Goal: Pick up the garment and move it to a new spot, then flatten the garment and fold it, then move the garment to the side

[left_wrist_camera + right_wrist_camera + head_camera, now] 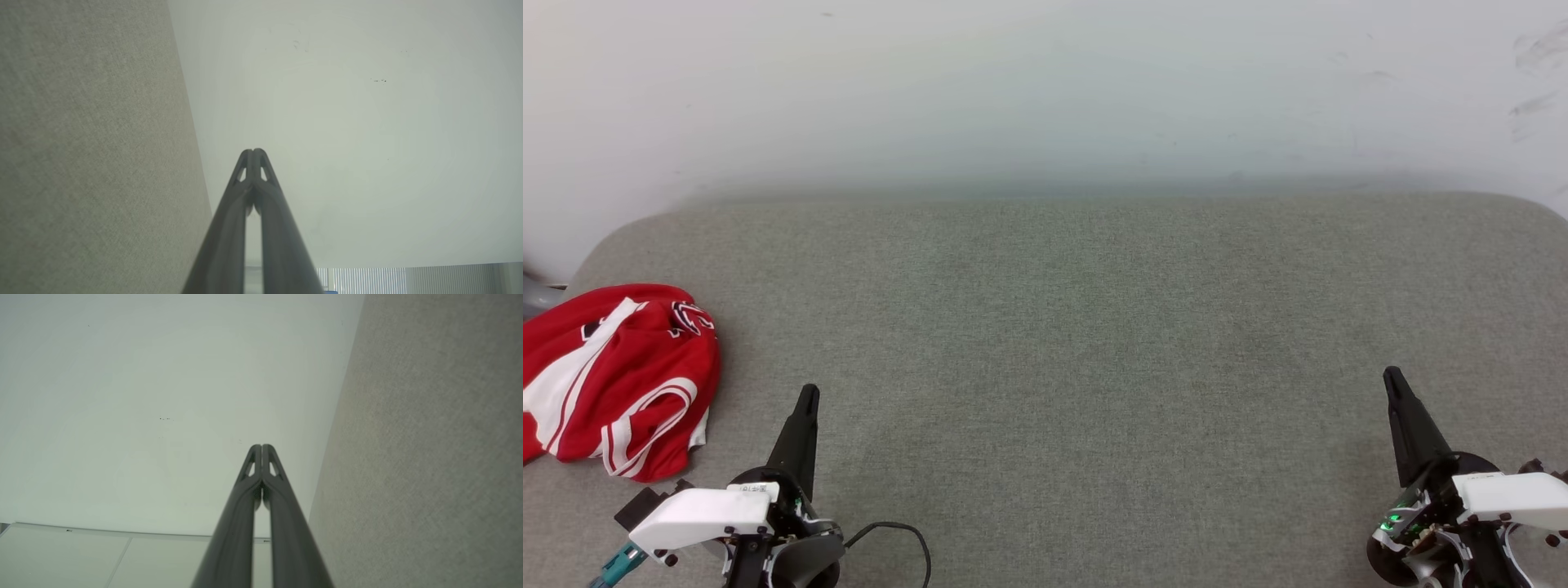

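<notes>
**Shirt heaped at your far left, both tools closed on nothing**

Your red shirt (613, 376) lies crumpled at the left edge of the grey cloth-covered tabletop (1078, 327), a little nearer the robot than the rounded far-left corner. White panels and red-and-white striped trim show among the folds. A scrap of black, white-outlined lettering sits near the top of the heap, too bunched to read. The heap runs off the left side of the head view.

Your left tool (808, 394) is at the lower left, just to the right of the shirt and apart from it. Its two dark fingers are pressed into a single point aimed at the pale wall (1045, 90) behind the tabletop. In the left wrist view the fingertips meet with nothing between them. A black cable (907, 539) loops beside that wrist.

Your right tool (1392, 374) is at the lower right, well apart from the shirt. Its fingers are also closed tip to tip in the right wrist view and hold nothing. Neither tool touches the cloth surface.
</notes>
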Available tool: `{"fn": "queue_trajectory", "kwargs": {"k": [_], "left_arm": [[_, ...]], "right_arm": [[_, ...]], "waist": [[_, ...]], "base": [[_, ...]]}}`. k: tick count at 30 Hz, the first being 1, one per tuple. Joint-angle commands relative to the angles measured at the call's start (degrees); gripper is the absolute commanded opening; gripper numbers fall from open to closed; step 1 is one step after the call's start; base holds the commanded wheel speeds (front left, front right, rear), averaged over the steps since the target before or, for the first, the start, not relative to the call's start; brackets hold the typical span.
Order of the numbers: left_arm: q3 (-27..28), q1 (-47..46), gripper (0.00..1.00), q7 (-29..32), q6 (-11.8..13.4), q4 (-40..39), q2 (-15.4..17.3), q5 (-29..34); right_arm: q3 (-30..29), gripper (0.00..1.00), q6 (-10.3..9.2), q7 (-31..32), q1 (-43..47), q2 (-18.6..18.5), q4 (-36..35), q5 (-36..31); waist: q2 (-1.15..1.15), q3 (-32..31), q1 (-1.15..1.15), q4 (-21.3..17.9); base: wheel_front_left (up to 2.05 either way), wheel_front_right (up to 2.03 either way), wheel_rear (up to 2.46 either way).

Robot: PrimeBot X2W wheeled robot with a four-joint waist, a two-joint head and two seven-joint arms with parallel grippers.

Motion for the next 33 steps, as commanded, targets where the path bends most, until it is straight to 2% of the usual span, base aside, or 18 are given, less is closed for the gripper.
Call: {"fn": "queue_trajectory", "kwargs": {"k": [1, 33], "left_arm": [[0.12, -0.36, 0.0, 0.11, -0.22, -0.06, 0.05, 0.0], [0.12, -0.36, 0.0, 0.11, -0.22, -0.06, 0.05, 0.0]], "right_arm": [[0.02, 0.0, -0.02, 0.05, -0.68, 0.21, 0.02, -0.27], [0.03, 0.0, -0.02, 0.04, -0.68, 0.21, 0.02, -0.26]], "waist": [[0.0, 0.0, 0.0, 0.0], [0.0, 0.0, 0.0, 0.0]], "base": [[0.0, 0.0, 0.0], [0.0, 0.0, 0.0]]}}
